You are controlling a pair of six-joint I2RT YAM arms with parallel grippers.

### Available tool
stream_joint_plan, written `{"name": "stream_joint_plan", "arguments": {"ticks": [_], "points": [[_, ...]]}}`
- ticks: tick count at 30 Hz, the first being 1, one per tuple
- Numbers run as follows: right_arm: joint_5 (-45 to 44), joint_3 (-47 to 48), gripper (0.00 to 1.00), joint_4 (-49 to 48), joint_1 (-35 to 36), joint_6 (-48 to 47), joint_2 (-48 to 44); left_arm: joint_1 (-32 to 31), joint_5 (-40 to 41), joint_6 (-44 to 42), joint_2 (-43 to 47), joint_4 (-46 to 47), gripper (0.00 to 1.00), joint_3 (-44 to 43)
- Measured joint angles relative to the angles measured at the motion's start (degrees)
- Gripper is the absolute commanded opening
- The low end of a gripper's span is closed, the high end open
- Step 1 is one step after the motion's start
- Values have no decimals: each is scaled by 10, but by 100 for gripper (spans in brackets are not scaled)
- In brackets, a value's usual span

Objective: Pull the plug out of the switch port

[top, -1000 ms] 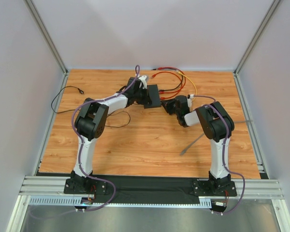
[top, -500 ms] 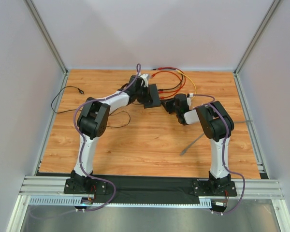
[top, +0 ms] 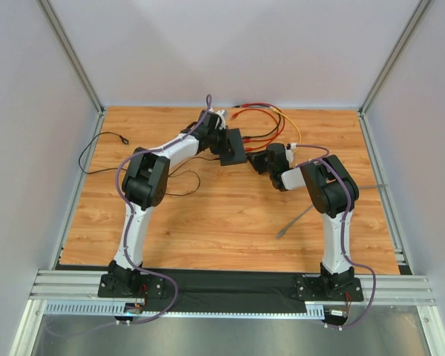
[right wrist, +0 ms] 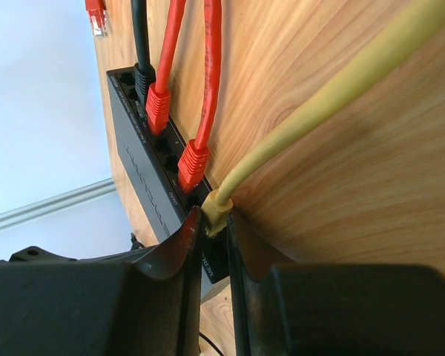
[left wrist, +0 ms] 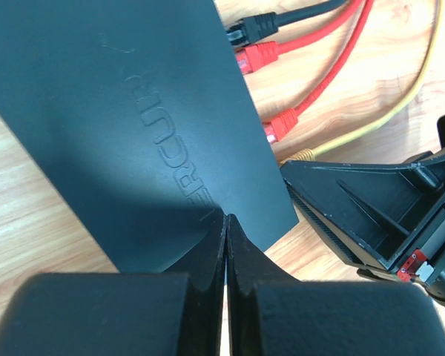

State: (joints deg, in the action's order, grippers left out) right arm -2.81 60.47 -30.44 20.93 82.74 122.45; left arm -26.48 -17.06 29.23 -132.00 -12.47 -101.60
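Right pincer [right wrist: 212, 219] closed on yellow plug [right wrist: 219, 205] — at switch [right wrist: 143, 174] edge.

Switch [right wrist: 141, 174], socket side: tight. Red plug [right wrist: 193, 165] sits just beside yellow plug [right wrist: 219, 204], which fills the gap in the right tool [right wrist: 213, 216]. Cables [top: 268, 127] cross the desk [top: 208, 219] behind. Switch's left edge: left tool [left wrist: 225, 222] rests there. Front desk: open, one grey cable [top: 293, 222].

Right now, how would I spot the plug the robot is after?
Find the black box far across the wooden table. Four plugs line its side: take the end one between the right arm's jaws, the only yellow plug.
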Motion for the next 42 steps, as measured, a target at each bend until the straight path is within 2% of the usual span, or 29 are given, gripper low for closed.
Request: {"name": "stream_joint_plan", "arguments": {"ticks": [13, 33, 38, 42], "points": [[2, -4, 0, 0, -2, 11, -2, 9, -9, 12, -10, -30, 0, -23], [3, -17, 0, 4, -10, 16, -13, 10, -22, 16, -19, -24, 0, -32], [-4, 4, 0, 51, -8, 2, -19, 10, -24, 16, -21, -30, 0, -38], [-42, 27, 0, 114, 5, -23, -31, 11, -24, 16, -22, -31, 0, -39]]}}
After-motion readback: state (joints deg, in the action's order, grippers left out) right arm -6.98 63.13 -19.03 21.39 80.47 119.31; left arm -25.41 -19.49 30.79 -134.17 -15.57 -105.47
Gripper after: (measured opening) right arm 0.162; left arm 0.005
